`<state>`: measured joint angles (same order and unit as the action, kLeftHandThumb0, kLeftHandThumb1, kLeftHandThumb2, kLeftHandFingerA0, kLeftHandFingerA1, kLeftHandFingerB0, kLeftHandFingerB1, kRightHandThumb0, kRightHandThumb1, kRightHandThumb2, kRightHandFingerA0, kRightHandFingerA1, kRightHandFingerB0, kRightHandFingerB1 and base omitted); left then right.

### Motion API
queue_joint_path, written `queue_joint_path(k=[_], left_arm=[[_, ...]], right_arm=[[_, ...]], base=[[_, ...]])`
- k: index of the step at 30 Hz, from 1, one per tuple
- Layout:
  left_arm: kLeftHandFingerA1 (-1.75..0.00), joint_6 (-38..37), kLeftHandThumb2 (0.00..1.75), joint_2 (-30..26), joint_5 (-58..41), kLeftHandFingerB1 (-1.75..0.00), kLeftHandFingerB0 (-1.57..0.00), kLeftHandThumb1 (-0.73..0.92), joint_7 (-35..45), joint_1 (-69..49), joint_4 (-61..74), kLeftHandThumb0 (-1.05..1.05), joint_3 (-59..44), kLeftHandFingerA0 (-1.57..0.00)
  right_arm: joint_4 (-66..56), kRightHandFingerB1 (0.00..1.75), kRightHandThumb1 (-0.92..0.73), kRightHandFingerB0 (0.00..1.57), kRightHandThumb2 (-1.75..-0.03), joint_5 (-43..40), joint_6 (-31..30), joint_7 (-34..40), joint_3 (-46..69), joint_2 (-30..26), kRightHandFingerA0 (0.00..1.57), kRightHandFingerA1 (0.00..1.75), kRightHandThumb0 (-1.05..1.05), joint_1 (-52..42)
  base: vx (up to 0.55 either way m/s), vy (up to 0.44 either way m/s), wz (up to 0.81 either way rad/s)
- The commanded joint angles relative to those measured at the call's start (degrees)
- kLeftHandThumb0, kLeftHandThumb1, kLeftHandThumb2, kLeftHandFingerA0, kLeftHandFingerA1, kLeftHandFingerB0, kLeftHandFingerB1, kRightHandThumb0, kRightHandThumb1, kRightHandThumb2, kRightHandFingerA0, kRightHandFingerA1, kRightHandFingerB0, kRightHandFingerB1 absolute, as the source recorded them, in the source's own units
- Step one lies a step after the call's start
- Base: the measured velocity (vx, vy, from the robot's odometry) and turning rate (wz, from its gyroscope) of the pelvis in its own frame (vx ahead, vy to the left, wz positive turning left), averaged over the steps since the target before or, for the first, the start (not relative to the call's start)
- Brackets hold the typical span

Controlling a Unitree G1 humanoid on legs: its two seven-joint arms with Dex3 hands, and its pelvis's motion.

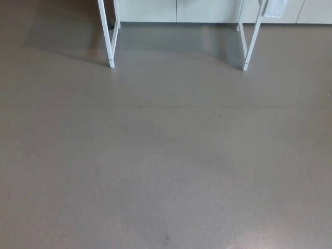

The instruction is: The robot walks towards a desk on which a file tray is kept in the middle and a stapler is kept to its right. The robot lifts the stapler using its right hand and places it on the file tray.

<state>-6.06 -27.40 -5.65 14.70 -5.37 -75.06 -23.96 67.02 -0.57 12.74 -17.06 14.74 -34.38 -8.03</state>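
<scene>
Only the white legs of a desk show in the head view, at the top: the left leg [108, 36] and the right leg [251, 39]. The desk top is cut off by the upper edge, so neither the file tray nor the stapler can be seen. Neither of my hands nor any part of my arms is in the picture.
Grey floor [166, 155] fills nearly the whole view between me and the desk legs. White cabinet fronts [176, 10] run along the back behind the desk. A pale object [275, 8] hangs by the right leg at the top edge.
</scene>
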Motion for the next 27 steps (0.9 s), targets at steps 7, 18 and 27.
queue_joint_path(k=[7, 18, 27], left_arm=[[-1.13, -2.18, 0.69, -0.51, -1.55, -0.68, 0.00, 0.65, 0.88, -0.26, 0.16, -1.05, -0.83, -0.12], [-0.80, -1.93, 1.18, -0.76, 0.06, -0.60, 0.00, 0.49, -0.19, -0.39, 0.27, -1.05, 0.63, 0.00], [-1.20, -2.25, 0.69, -0.55, -1.07, -0.81, 0.00, 0.63, -0.85, -1.10, 0.31, -1.05, 0.09, -0.17]], right_arm=[[-0.84, 0.24, -0.39, 0.06, -0.68, -1.38, 0.20, 0.14, 1.44, 0.06, 0.19, 0.50, -0.51, -0.10], [1.31, 0.49, -0.34, 0.00, -0.88, -0.70, 0.47, 2.00, 0.33, -0.09, 0.06, 0.52, -0.30, 0.86], [1.07, 0.50, -0.34, 0.00, -0.88, -0.86, 0.94, 0.61, -0.72, -0.77, 0.05, 0.51, -0.31, 0.40]], base=[[0.00, 0.000, 0.00], [0.00, 0.000, 0.00], [0.00, 0.000, 0.00]])
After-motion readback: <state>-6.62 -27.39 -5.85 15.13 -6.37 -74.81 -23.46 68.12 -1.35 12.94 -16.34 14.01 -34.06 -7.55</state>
